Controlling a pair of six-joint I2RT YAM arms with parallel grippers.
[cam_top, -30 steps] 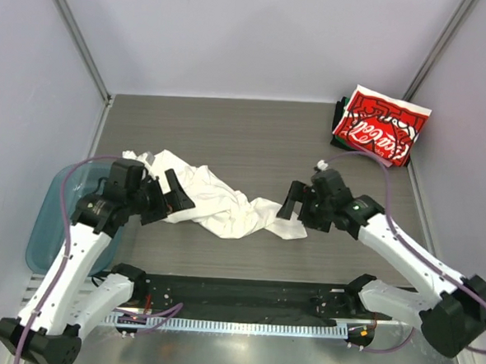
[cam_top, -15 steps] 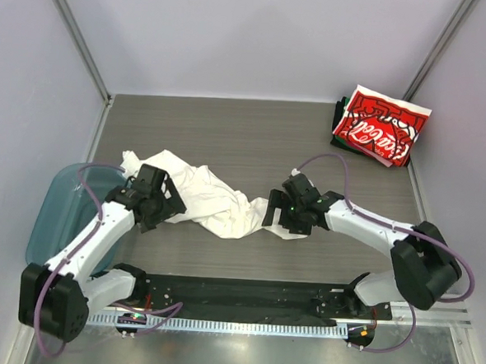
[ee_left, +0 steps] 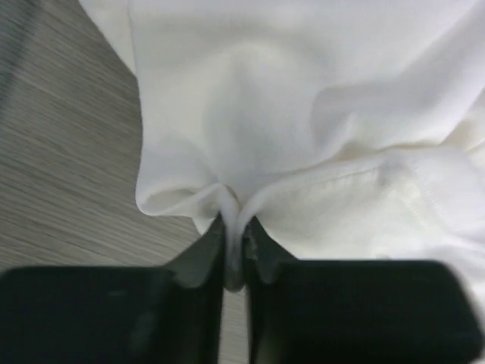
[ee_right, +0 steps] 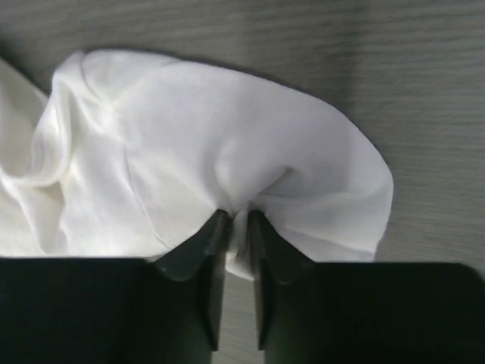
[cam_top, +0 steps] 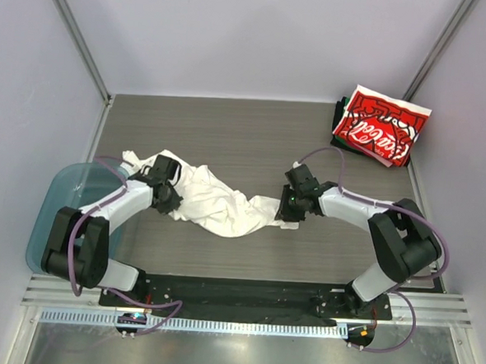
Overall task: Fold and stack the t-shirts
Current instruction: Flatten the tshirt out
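Note:
A crumpled white t-shirt [cam_top: 217, 199] lies across the middle of the dark wood-grain table. My left gripper [cam_top: 169, 201] is shut on a pinched fold at the shirt's left edge [ee_left: 235, 205]. My right gripper [cam_top: 286, 213] is shut on a fold at the shirt's right end [ee_right: 236, 216]. In both wrist views the cloth is squeezed between black fingers [ee_left: 208, 258] [ee_right: 208, 250]. A stack of folded t-shirts [cam_top: 378, 124], the top one red with white script, sits at the far right corner.
A teal translucent bin [cam_top: 55, 212] hangs off the table's left edge beside my left arm. Grey walls close in the back and sides. A black rail [cam_top: 236, 293] runs along the near edge.
Both arms came down onto the white t-shirt from either side, and both grippers went from open to shut on its ends.

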